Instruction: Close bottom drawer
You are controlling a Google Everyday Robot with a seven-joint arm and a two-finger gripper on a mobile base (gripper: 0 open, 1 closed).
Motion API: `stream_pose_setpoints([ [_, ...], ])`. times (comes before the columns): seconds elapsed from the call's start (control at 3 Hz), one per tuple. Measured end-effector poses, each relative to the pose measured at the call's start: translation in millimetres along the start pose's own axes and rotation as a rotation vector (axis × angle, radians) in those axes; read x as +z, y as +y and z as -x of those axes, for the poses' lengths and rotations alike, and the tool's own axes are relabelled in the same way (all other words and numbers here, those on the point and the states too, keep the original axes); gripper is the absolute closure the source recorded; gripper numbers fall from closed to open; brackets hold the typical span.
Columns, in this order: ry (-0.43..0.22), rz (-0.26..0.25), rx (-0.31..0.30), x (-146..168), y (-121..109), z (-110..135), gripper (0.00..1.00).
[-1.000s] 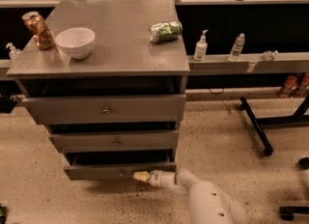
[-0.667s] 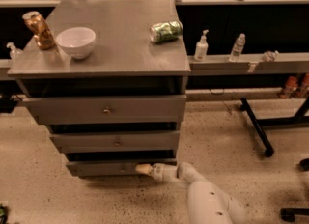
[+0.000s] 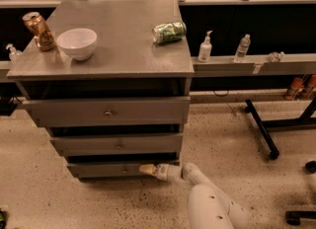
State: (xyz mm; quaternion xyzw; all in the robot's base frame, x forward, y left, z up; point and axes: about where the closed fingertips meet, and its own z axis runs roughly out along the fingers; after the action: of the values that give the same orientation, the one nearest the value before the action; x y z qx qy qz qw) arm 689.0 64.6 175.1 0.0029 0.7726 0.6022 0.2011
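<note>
The white arm [image 3: 213, 207] enters from the lower edge, right of centre. Its thick rounded link rises up and to the left to a bulbous joint. From there a slimmer wrist [image 3: 172, 172] section runs nearly level towards the left. The gripper [image 3: 148, 169] sits at the end, low down, its pale tan tip pointing left and lying at the front of the bottom drawer [image 3: 98, 170], right of centre. Whether it touches the panel cannot be told.
</note>
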Motion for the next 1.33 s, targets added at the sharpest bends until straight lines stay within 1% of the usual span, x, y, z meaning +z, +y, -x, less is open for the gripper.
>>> stream_pose_setpoints([
  [0.33,-0.012,0.004,-0.002,-2.4,2.6,4.6,1.00],
  [0.67,-0.012,0.004,-0.002,-3.8,3.6,0.7,1.00],
  [1.33,-0.012,0.005,-0.002,-3.8,3.6,0.5,1.00],
])
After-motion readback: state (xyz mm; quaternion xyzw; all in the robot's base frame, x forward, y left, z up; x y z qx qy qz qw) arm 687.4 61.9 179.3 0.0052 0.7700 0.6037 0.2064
